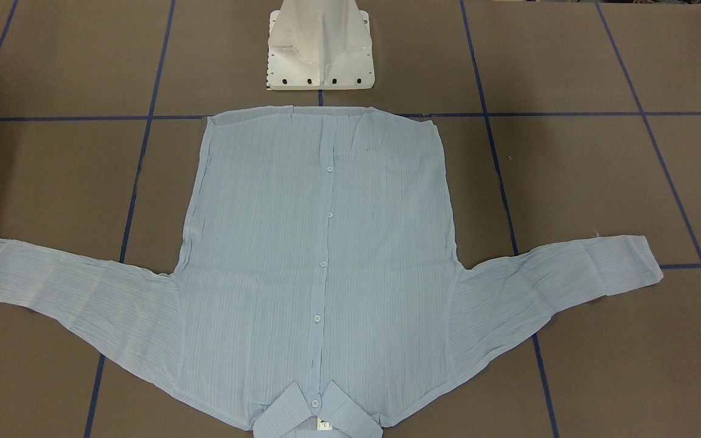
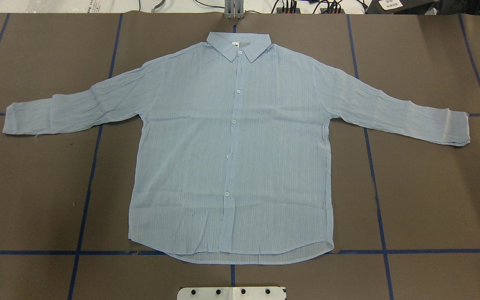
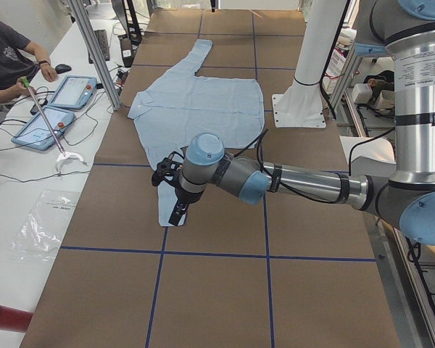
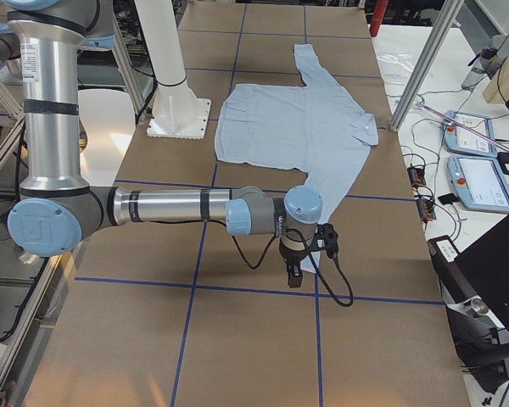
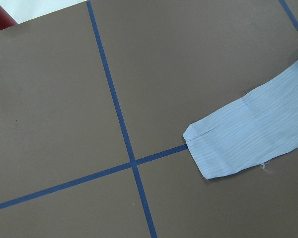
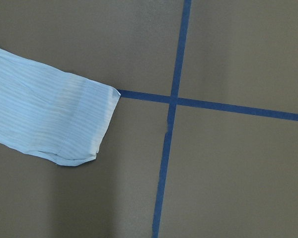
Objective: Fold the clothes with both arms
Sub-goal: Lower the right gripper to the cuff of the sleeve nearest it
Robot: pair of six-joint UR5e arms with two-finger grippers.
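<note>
One shirt [image 2: 231, 158] here, light blue with fine stripes, laid flat and face up in the middle of the brown tabletop [image 2: 431, 187], buttoned shut. The collar [image 2: 240, 43] points away from the robot, and the hem sits just in front of the single white pedestal [image 1: 320, 61]. Two sleeves, both spread out sideways: left sleeve [image 2: 73, 108] and right sleeve [image 2: 398, 112]. I count five small white buttons [image 2: 234, 121] down the front, the top one right at the collar. There's one tiny label [image 1: 324, 424] inside the neck, but the print is too small to read.

Two arms, both stretched out low over the tabletop. The left arm [image 3: 304, 181] has the left claw [image 3: 176, 216] hanging out past the end of the left sleeve, and the right arm [image 4: 170, 206] has the right claw [image 4: 291, 267] out past the other cuff. Both claws are open. They only show from the side cameras, and each wrist camera just gives one cuff plus two crossing blue tape lines [image 5: 119, 124].

Off to the side: one person [image 3: 7, 54] with two touch-screen pendants [image 3: 72, 90] in front of them. One sticker [image 3: 420, 76] on the left arm's upright tube has writing on it, not legible.
</note>
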